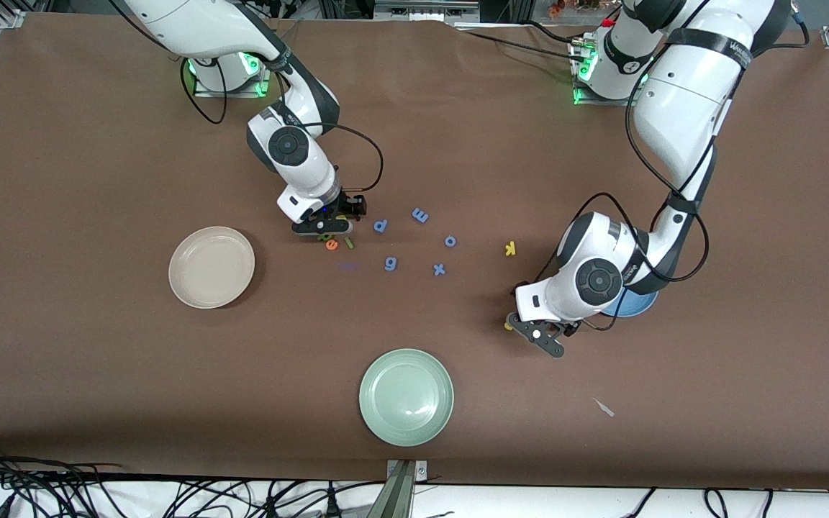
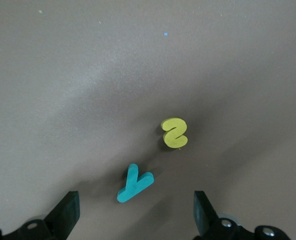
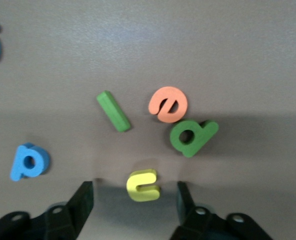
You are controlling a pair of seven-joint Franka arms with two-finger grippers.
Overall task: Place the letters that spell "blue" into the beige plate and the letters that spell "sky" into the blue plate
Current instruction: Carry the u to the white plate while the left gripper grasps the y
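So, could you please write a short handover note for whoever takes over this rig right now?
Right gripper: open, low over the yellow u; green b, orange e and green l lie beside it.
Left gripper: open, low over the teal y, with the yellow s beside it.
Yellow k lies toward the left arm's end.
Beige plate is empty; blue plate is mostly hidden.
Done: nothing visibly placed. Left: all the letters.

Matt brown table covering (image 1: 83,374), soft matt foam letters (image 3: 168,104), smooth pale green plate (image 1: 406,424) with faint sheen
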